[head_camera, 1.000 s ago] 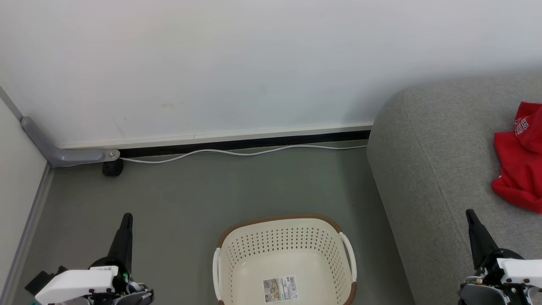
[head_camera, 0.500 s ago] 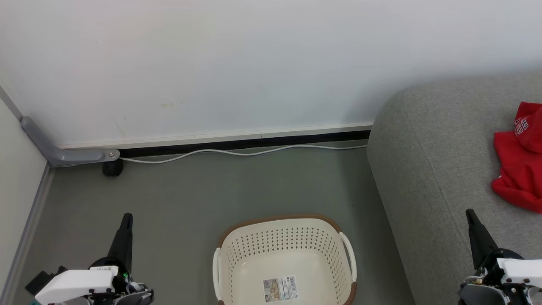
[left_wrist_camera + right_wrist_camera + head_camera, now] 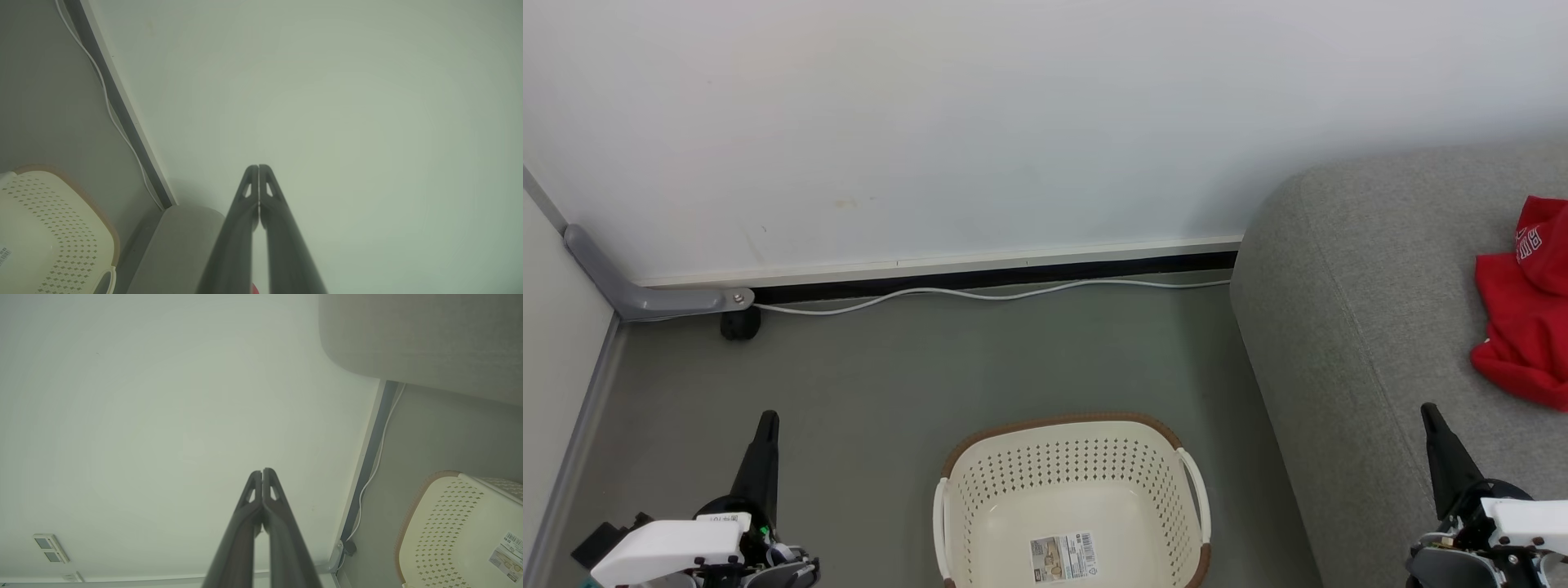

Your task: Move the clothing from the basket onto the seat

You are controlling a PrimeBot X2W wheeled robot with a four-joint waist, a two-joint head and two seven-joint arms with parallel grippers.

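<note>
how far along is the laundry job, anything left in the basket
Done: the basket looks empty apart from its paper label, and red clothing lies on the seat. In hand: nothing; the left hand and right hand are shut and empty, either side of the basket. Left: apparently nothing to move, though the basket's near end is cut off in the head view.

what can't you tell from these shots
clothing: cut off by the head view's right edge, so the number of garments and the full white lettering cannot be told.
basket: its near end runs off the head view's bottom edge, so that part of its floor is unseen.
paper label: print too small to read.
seat: runs past the right edge.
</note>
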